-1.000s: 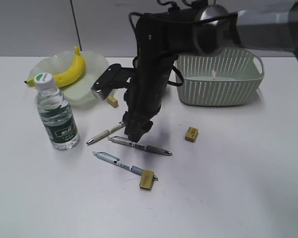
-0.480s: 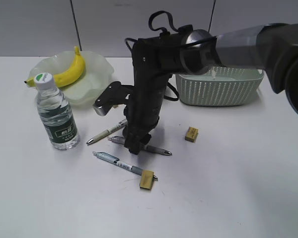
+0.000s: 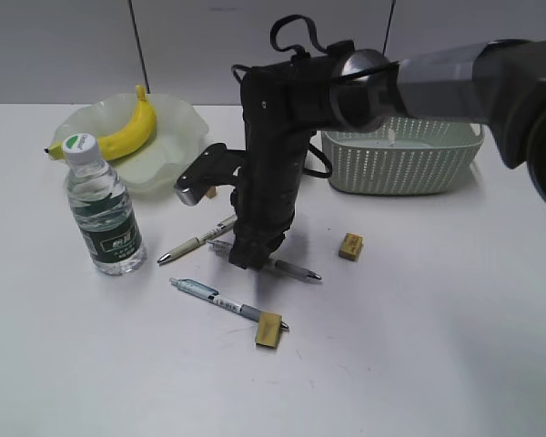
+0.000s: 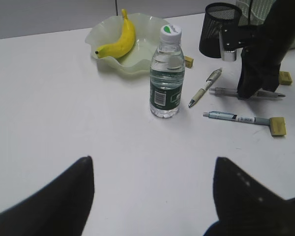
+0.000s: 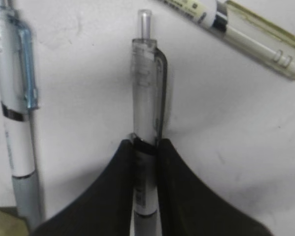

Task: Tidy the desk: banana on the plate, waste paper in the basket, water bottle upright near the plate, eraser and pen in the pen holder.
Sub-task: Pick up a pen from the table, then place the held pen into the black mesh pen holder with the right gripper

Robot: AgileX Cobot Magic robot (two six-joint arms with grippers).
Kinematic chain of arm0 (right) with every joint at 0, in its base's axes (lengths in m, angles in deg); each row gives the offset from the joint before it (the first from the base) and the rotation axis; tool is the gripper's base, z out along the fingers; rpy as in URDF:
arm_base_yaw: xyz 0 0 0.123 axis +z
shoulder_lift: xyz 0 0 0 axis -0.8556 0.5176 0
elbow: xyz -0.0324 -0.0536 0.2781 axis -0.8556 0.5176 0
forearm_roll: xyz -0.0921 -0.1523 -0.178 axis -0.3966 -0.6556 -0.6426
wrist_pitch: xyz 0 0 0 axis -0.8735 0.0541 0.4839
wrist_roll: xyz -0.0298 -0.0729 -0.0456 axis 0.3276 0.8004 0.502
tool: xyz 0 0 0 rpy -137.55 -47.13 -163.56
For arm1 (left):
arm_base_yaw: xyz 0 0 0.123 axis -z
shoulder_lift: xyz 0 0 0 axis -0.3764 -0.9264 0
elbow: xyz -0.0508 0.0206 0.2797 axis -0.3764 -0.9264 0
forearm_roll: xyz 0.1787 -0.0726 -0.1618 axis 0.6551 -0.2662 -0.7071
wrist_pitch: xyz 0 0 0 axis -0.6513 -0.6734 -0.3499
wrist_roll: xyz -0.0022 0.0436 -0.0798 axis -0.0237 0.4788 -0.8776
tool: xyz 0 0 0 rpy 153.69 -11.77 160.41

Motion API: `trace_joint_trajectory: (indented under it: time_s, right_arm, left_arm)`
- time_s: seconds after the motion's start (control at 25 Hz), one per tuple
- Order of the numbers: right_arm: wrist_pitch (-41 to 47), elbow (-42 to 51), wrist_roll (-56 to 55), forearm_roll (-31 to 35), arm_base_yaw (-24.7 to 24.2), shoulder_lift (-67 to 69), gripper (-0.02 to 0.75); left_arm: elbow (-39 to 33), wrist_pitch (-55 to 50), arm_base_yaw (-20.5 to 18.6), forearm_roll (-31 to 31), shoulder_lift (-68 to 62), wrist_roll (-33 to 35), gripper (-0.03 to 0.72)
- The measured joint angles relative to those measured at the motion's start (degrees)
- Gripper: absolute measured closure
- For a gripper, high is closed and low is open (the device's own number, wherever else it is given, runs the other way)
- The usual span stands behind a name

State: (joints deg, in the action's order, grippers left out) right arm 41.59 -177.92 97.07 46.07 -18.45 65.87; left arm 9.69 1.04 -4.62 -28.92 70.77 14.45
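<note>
The right hand is reaching down near the middle of the counter, its two fingers pressing together on the barrel of a grey pen, which is just lifted off the white surface. A cream pen is lying just to the left of it and a blue pen just nearer, ending beside a tan eraser. Another eraser is sitting to the right. The left hand is hovering above bare counter, fingers standing wide apart, gripping nothing. The banana is resting on the plate at far left, and the water bottle is standing upright just nearer than the plate. The basket is sitting at far right. The pen holder is standing beyond the pens.
</note>
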Motion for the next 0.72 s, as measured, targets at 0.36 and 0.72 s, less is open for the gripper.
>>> trace_joint_trajectory:
  time_s: [0.36, 0.72]
  right_arm:
    - [-0.4, -0.2, -0.5, -0.2, -0.5, -14.6, 0.627]
    - [-31.8, -0.5, -8.0, 10.1, -10.1, -15.9, 0.627]
  left_arm:
    - [0.0, 0.0, 0.0, 0.0, 0.0, 0.0, 0.125]
    - [0.0, 0.0, 0.0, 0.0, 0.0, 0.0, 0.125]
